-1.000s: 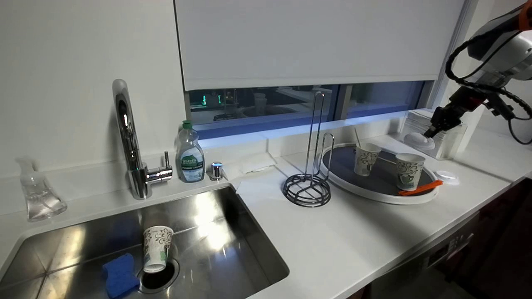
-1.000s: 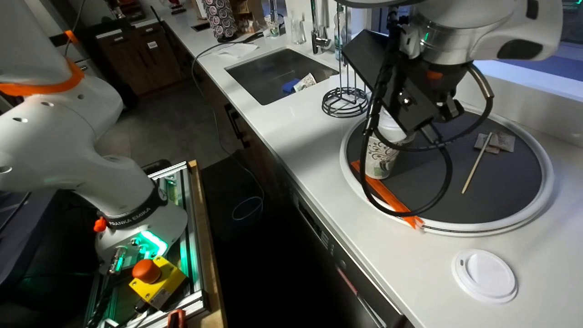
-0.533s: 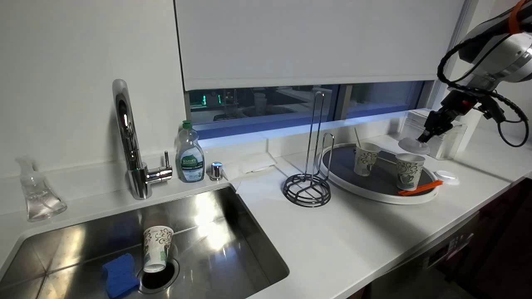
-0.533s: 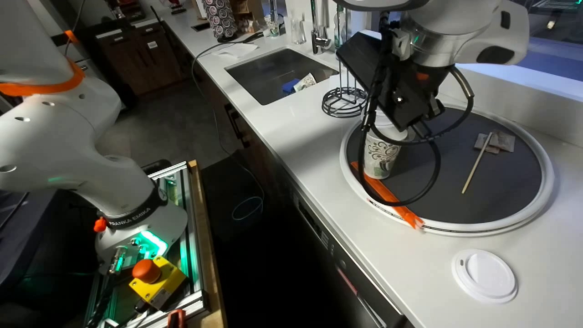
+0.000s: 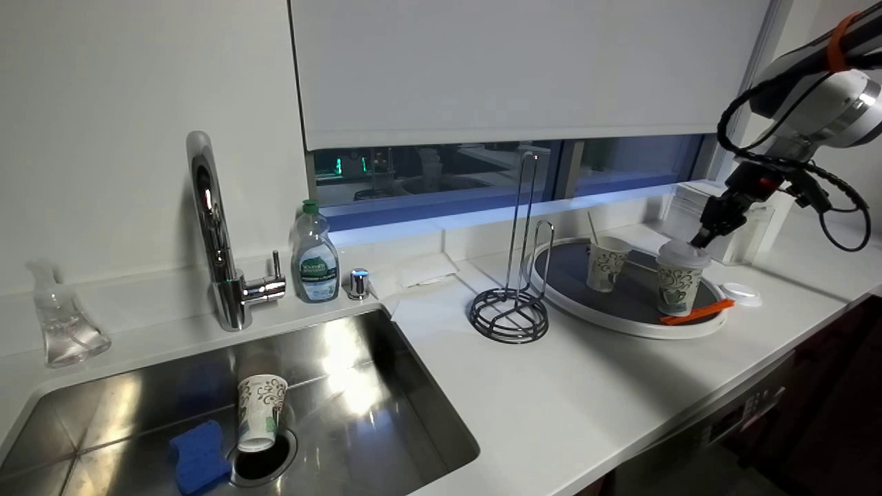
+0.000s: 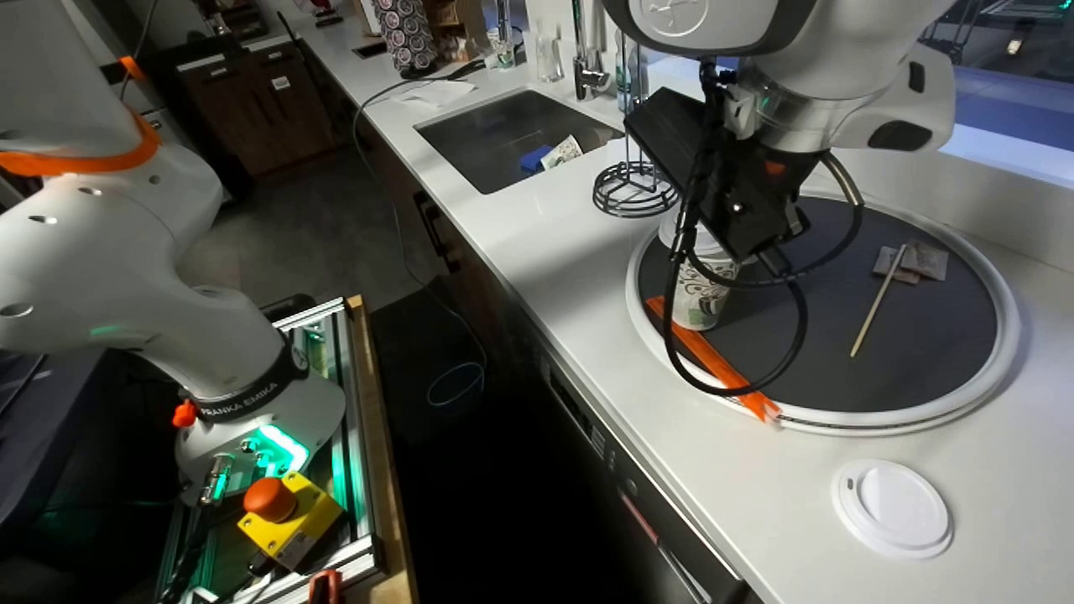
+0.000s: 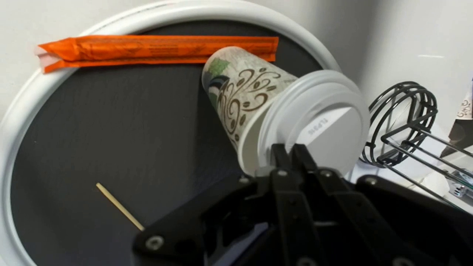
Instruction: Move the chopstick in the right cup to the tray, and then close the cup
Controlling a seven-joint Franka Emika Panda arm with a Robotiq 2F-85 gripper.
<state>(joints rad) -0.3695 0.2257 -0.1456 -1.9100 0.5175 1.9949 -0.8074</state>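
Observation:
The cup (image 5: 678,288) is a beige paper tumbler with brown swirls. It stands upright on the round dark-grey tray (image 5: 630,329) beside the orange packet (image 5: 696,312), and also shows in the wrist view (image 7: 244,88). My gripper (image 7: 290,151) is shut on a white lid (image 7: 332,125) by its top. The lid is over the cup's mouth; in the wrist view a strip of the cup's inside shows beside it, so it is not flush all round. The chopstick (image 6: 878,299) lies on the tray. In an exterior view my arm hides the fingertips.
Another patterned cup (image 5: 606,267) with a stick in it stands on the tray. A second white lid (image 6: 894,507) lies on the counter. Small sachets (image 6: 923,262) lie by the chopstick. A black wire rack (image 5: 510,317) stands beside the tray. The sink (image 5: 386,413) holds a cup and sponge.
My gripper has carried the lid left and down, as seen in an exterior view, from above and right of the cup onto its mouth. The cup, chopstick and tray have not moved.

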